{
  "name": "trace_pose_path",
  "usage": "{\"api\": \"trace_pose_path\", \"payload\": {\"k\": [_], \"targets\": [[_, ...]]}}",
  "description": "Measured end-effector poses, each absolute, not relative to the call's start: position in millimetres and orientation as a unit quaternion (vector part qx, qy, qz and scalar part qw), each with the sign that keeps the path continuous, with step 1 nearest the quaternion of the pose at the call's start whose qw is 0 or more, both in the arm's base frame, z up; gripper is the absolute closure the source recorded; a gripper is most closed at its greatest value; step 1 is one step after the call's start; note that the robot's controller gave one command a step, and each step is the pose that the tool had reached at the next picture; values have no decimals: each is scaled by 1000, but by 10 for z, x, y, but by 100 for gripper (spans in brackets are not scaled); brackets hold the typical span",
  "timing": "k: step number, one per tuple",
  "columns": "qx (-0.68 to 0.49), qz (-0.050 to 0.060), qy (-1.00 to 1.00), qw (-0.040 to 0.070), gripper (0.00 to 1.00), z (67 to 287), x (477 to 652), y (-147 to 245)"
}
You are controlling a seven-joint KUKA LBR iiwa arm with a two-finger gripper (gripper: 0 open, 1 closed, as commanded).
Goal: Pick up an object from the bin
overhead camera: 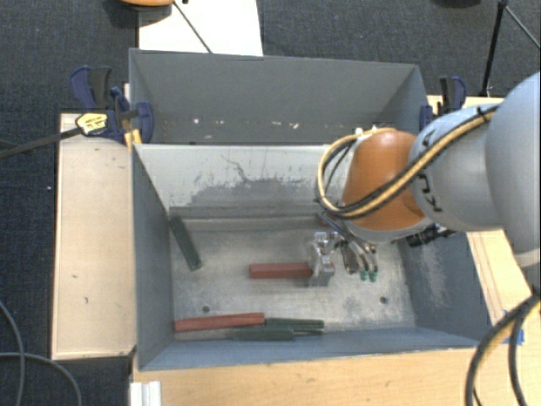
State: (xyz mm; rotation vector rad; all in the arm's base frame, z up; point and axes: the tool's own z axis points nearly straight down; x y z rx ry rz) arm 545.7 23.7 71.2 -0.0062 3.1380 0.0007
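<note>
Where the arm came down into the grey bin, the end effector stood low over the bin's floor, at the right end of a short red-brown bar. This bar lay flat and stretched away to the left of the end effector. Its near end met the metal of the end effector (touching it or hidden just under it, I cannot tell which). Whether the end effector was apart or together, I also cannot tell. The orange cover of the wrist sat above it, to the right. Farther to the left, well apart, a short dark green bar lay tilted at the foot of the left wall. Below and to the left of the end effector, along the near wall, lay a longer red bar, and just beside it two short dark green bars, overlapping side by side.
</note>
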Motion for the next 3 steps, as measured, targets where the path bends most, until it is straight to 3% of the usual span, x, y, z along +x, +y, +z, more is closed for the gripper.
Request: {"api": "trace_pose_path", "payload": {"k": [1,2,3], "targets": [[-11,0,1000,1,100,1878,5494,415],[-11,0,1000,1,100,1878,5493,414],[-9,0,1000,0,100,2198,5531,339]]}}
